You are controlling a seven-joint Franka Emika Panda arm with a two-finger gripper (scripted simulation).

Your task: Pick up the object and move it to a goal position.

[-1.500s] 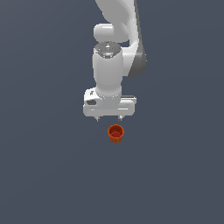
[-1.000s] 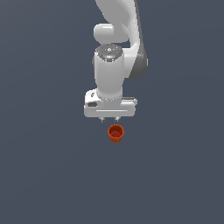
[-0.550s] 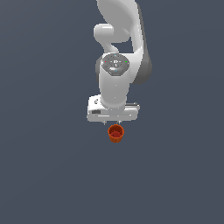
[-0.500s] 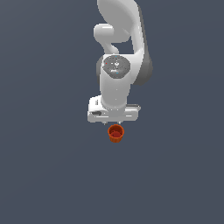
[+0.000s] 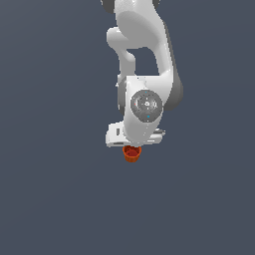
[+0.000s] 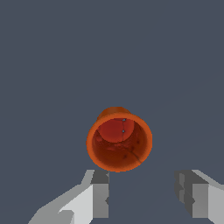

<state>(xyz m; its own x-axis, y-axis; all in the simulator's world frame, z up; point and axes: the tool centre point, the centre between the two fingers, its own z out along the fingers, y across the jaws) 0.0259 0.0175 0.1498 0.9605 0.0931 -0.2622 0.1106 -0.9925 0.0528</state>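
Observation:
The object, a small orange-red cup [image 6: 119, 140] with a round rim, stands upright on the grey floor, its open mouth showing in the wrist view. My white gripper [image 6: 143, 194] is open, its two fingers [image 6: 99, 192] wide apart with nothing between them. The cup lies just beyond the fingertips, nearer one finger than the other, and touches neither. In the exterior view the cup [image 5: 132, 153] peeks out under the white hand [image 5: 133, 138], which covers its upper part and hides the fingers.
The plain dark grey floor [image 5: 55, 199] stretches all around the cup. The white arm [image 5: 144, 55] rises behind the hand. No other object shows in either view.
The arm has lowered and leaned toward the cup. The hand, which hung apart from the cup, now overlaps its top in the exterior view. The cup has not moved.

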